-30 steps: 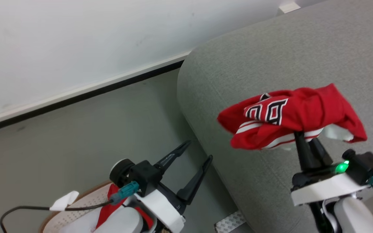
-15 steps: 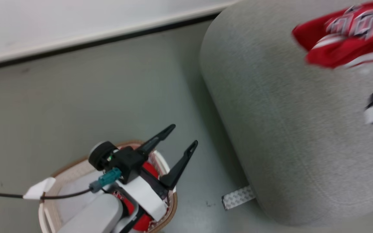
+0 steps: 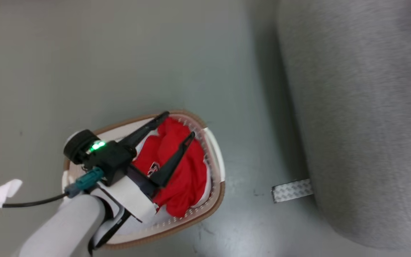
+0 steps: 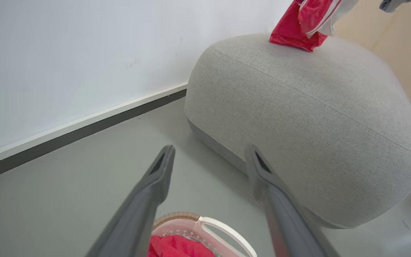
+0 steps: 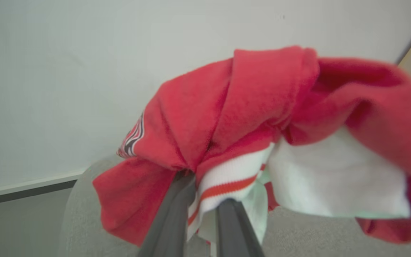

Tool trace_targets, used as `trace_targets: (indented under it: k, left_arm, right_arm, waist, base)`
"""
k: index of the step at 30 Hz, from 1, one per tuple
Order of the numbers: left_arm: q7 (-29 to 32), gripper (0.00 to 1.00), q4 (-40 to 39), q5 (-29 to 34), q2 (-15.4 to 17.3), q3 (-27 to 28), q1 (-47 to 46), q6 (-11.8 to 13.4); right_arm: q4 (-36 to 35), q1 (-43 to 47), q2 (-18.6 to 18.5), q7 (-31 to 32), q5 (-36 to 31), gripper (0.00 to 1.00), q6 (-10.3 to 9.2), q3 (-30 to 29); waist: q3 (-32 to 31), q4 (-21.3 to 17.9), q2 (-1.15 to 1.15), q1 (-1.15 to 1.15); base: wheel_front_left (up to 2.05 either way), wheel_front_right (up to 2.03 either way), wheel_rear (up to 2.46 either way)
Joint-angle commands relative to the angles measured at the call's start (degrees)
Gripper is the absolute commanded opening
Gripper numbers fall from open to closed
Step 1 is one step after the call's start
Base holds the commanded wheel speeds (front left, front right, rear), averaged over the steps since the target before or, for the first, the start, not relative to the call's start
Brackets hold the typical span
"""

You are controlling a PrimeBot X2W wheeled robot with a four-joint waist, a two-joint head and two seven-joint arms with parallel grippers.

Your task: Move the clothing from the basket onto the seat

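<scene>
Clothing point(image 3: 187, 178) in the basket point(image 3: 215, 153) has come into your head view under the wide-open left gripper point(image 3: 179, 124), while your right gripper point(image 5: 205, 200) clamps a jersey point(image 5: 248, 107) over the seat point(image 3: 362, 107) at three o'clock, unreleased.

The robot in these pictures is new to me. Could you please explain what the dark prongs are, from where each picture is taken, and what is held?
It is a wheeled robot with two arms; each ends in a gripper, two long dark fingers. The head view looks down from its head: the left gripper, open, hangs over the basket on the floor, with red clothing inside, beside the grey seat. The left wrist view looks along that gripper toward the seat. The right wrist view looks along the right gripper, shut on a red jersey above the seat.
</scene>
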Motion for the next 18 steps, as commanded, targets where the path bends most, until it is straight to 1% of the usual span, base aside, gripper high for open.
trace_targets:
  k: [1, 4, 8, 10, 13, 15, 16, 17, 18]
  left_arm:
    - [-0.33, 1.00, -0.42, 0.32, 0.32, 0.14, -0.58, 0.20]
    - [-0.56, 1.00, -0.98, 0.01, 0.79, 0.61, -1.07, 0.28]
    - [-0.87, 1.00, -1.18, -0.12, 1.00, 0.89, -1.31, 0.37]
    - [-1.16, 1.00, -0.99, -0.22, 1.00, 1.09, -1.48, 0.44]
    - [-1.54, 1.00, -0.61, -0.50, 1.00, 1.23, -1.64, 0.55]
    - [-1.69, 1.00, -0.14, -0.64, 0.92, 1.26, -1.45, 0.58]
    - [-1.89, 1.00, 0.12, -0.78, 0.82, 1.26, -1.27, 0.66]
    - [-2.07, 1.00, 0.40, -0.85, 0.69, 1.20, -1.07, 0.74]
    - [-2.13, 1.00, 0.71, -0.97, 0.51, 1.10, -0.85, 0.73]
  right_arm:
    - [0.98, -0.92, -0.27, 0.79, -0.25, 0.00, -0.12, -0.17]
    - [6.33, -2.50, -0.99, 6.44, -1.70, 0.00, -0.12, -0.82]
    - [12.11, -4.55, 0.06, 12.80, -3.16, 0.00, -0.12, -1.39]
    - [13.55, -4.96, 1.14, 13.88, -3.16, 0.00, -0.12, -1.63]
    - [14.53, -5.25, 1.77, 13.71, -3.84, 0.00, -0.12, -1.62]
    - [15.03, -5.08, 2.39, 13.55, -4.47, 0.04, -0.12, -1.29]
    - [15.20, -4.79, 2.73, 13.62, -4.66, 0.08, -0.12, -0.99]
    - [15.35, -4.41, 2.97, 13.79, -4.85, 0.22, -0.12, -0.77]
    - [15.55, -4.02, 3.02, 14.00, -5.02, 0.84, -0.12, -0.58]
  waist:
    - [2.58, 2.52, 0.00, -0.01]
    - [4.04, 3.68, 0.00, -0.01]
    - [5.59, 4.63, 0.00, -0.01]
    - [5.96, 4.80, 0.00, -0.01]
    - [5.93, 4.89, 0.00, -0.01]
    - [5.21, 4.81, 0.00, -0.01]
    - [4.66, 4.72, 0.00, -0.01]
    - [4.05, 4.63, 0.00, -0.01]
    - [3.30, 4.54, 0.00, -0.01]
  base:
    - [0.00, 0.00, 0.00]
    - [0.00, 0.00, 0.00]
    - [0.00, 0.00, 0.00]
    - [0.00, 0.00, 0.00]
    - [0.00, 0.00, 0.00]
    - [0.00, 0.00, 0.00]
    - [0.00, 0.00, 0.00]
    - [0.00, 0.00, 0.00]
    - [0.00, 0.00, 0.00]
